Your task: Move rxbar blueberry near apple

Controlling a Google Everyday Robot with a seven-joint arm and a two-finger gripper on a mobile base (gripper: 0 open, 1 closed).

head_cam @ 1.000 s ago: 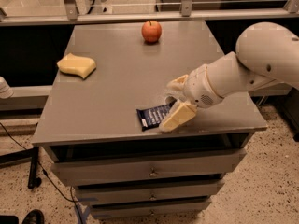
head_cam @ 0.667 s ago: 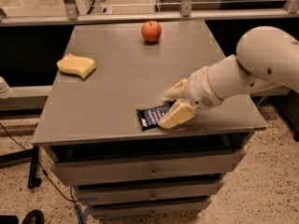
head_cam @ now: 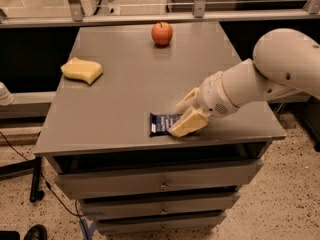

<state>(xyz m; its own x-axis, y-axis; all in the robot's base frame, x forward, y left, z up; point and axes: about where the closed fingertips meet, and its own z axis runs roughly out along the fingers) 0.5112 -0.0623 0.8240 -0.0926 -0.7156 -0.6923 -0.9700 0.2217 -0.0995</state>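
The rxbar blueberry point(head_cam: 161, 124), a dark navy wrapper with white lettering, lies flat near the table's front edge. My gripper point(head_cam: 186, 113) reaches in from the right at the bar's right end. It is closing, and its near finger point(head_cam: 188, 125) covers that end of the bar while the far finger point(head_cam: 187, 100) sits just behind it. The red-orange apple point(head_cam: 162, 33) stands at the far edge of the table, well away from the bar.
A pale yellow sponge point(head_cam: 81, 69) lies at the left of the grey table point(head_cam: 125, 84). Drawers sit under the table front. A metal rail and glass run behind the far edge. My white arm point(head_cam: 280, 69) spans the right side.
Hardly anything differs. My gripper has stayed at the bar's right end, shifting only slightly. The bar has turned a little; the apple and sponge have not moved.
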